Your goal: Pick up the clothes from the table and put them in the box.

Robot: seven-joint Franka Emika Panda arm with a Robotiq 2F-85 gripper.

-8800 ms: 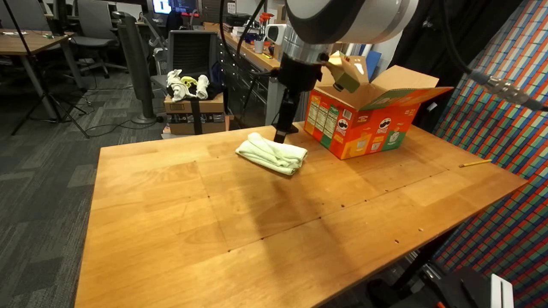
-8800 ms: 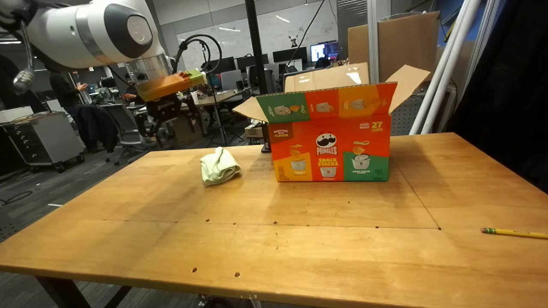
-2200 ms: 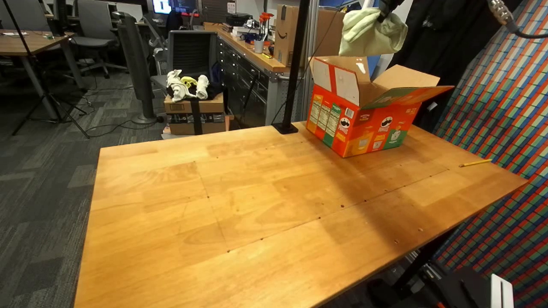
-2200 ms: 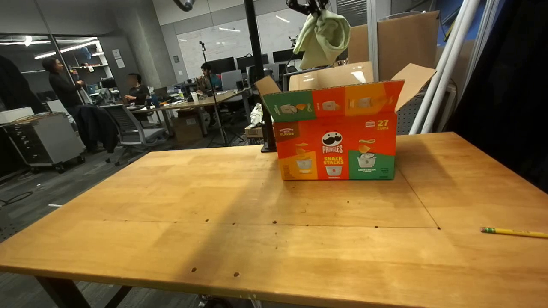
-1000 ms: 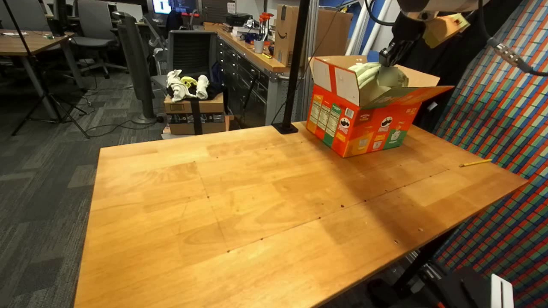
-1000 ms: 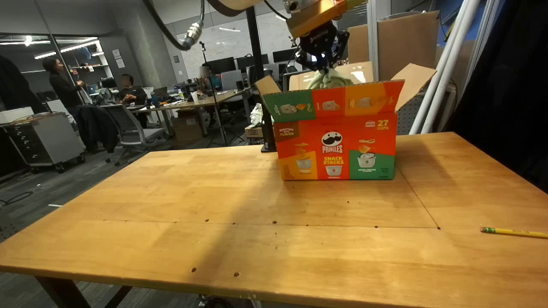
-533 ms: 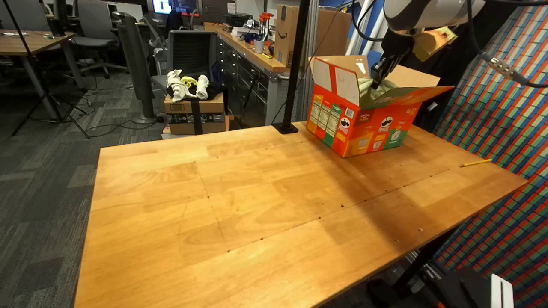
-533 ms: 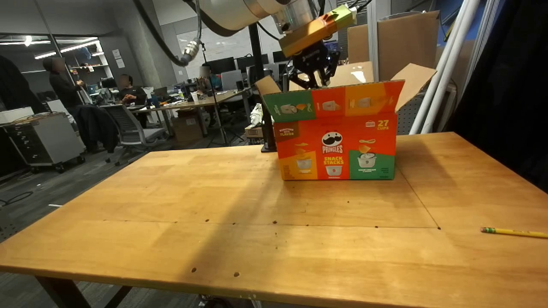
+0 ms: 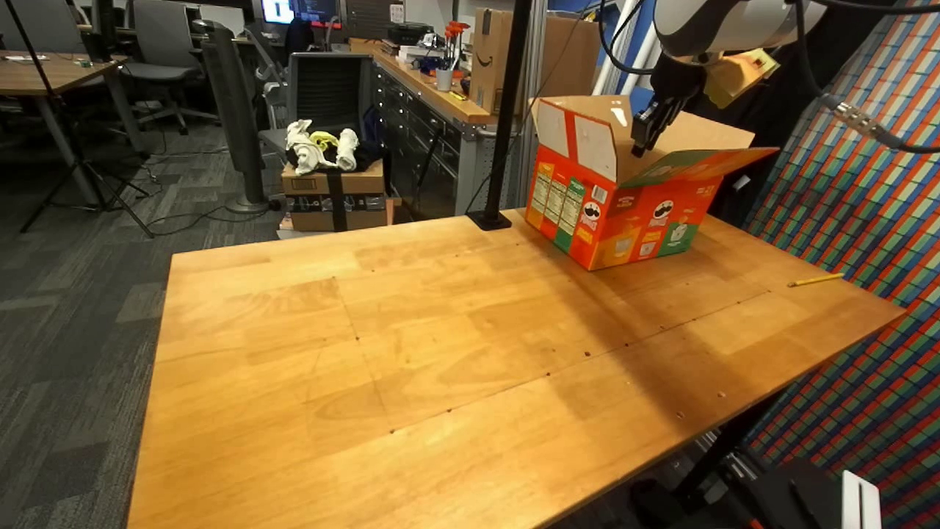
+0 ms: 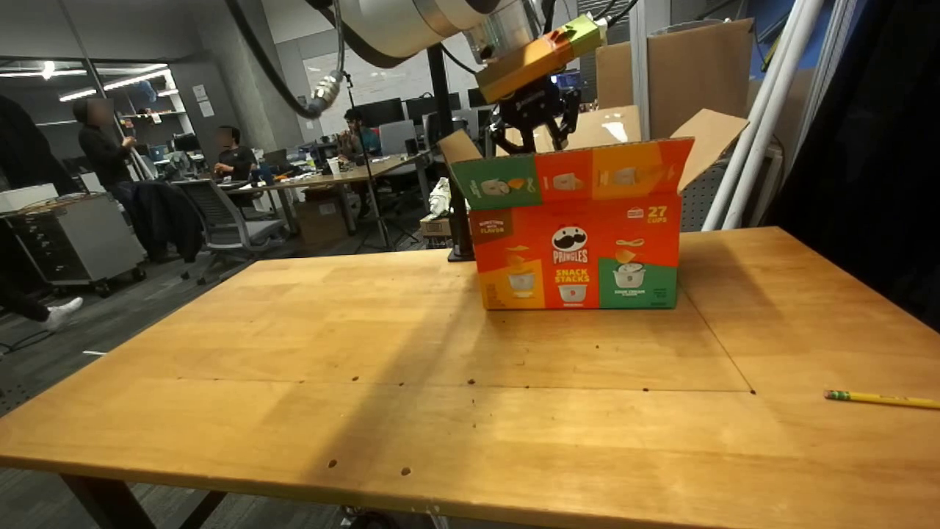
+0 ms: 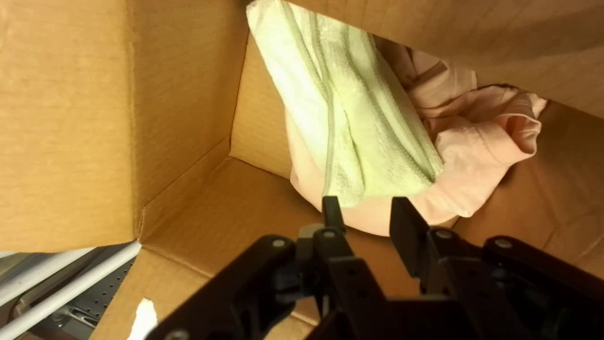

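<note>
The box (image 9: 646, 220), orange-red with raised brown flaps, stands on the wooden table (image 9: 440, 330). Both clothes lie inside it in the wrist view: the light green cloth (image 11: 339, 104) rests on top of the pale pink cloth (image 11: 476, 146). A box wall or flap covers part of them at the top of that view. My gripper (image 11: 362, 205) is open, a bare gap between its fingertips, just above the near end of the green cloth. In both exterior views the gripper (image 9: 639, 150) reaches down into the box opening, and the clothes are hidden by the box sides (image 10: 573, 242).
A yellow pencil (image 9: 815, 281) lies on the table, to the right of the box. A black post (image 9: 503, 125) rises at the far table edge beside the box. Upright flaps (image 11: 66, 127) surround the opening near the gripper. People (image 10: 106, 143) are in the background.
The green cloth was lifted off the table, carried over the box and lowered in. Within the last second the jaws have parted and let it go, and it has dropped out of the exterior views.
</note>
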